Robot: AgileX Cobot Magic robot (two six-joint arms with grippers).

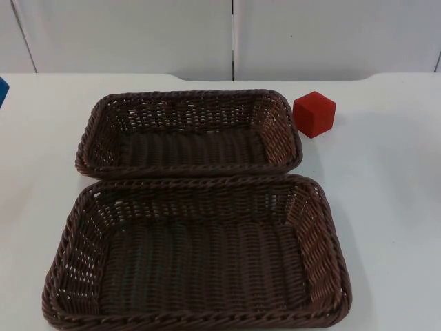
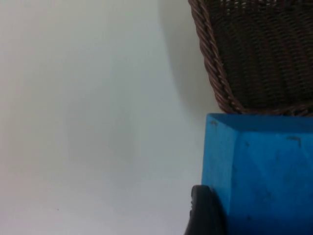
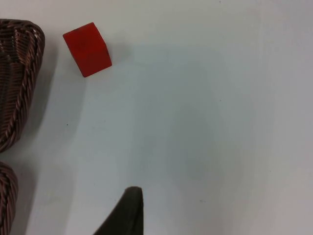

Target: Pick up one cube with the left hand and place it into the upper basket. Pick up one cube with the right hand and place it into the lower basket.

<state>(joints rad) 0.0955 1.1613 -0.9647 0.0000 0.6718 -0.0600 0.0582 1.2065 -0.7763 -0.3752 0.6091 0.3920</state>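
Two brown woven baskets lie in the middle of the table, the upper basket (image 1: 89, 131) behind the lower basket (image 1: 65, 255). A red cube (image 1: 315, 114) stands on the table just right of the upper basket's far right corner. It also appears in the right wrist view as the red cube (image 3: 88, 49), well ahead of my right gripper (image 3: 126, 213), which hangs over bare table. A blue cube (image 2: 264, 171) sits close against my left gripper (image 2: 205, 211), beside a basket corner (image 2: 220, 73). A sliver of the blue cube (image 1: 2, 89) shows at the table's left edge.
White table (image 1: 393, 207) stretches to the right of both baskets and to their left. A grey partition wall (image 1: 138, 34) closes off the back. Both basket rims (image 3: 14, 88) lie to the side of the red cube in the right wrist view.
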